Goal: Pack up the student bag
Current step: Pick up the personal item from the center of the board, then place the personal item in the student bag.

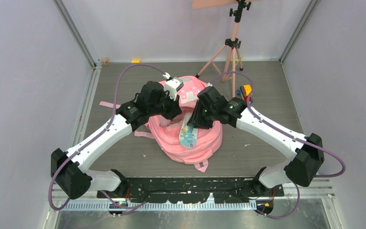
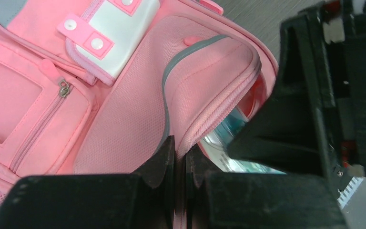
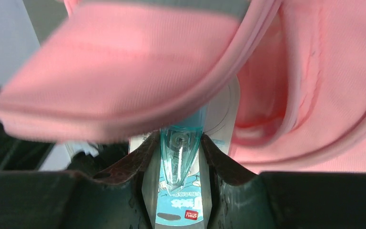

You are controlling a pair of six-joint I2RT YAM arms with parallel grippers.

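The pink student bag (image 1: 208, 139) lies in the middle of the table, its main opening facing up. My left gripper (image 1: 173, 116) is shut on the zipped rim of the bag's flap (image 2: 205, 71) and holds it lifted; the fabric is pinched between the fingers (image 2: 164, 160). My right gripper (image 3: 178, 143) is shut on a flat blister pack of teal correction tape (image 3: 181, 191). The pack (image 1: 189, 135) points into the opening under the raised flap (image 3: 124, 71), with its near end sticking out over the bag's front. In the left wrist view the pack (image 2: 221, 138) shows just under the rim.
A pink tripod (image 1: 231, 47) stands behind the bag at the back right. A small orange, red and blue object (image 1: 245, 91) sits on the table right of the bag, beside my right arm. Grey walls close in on both sides.
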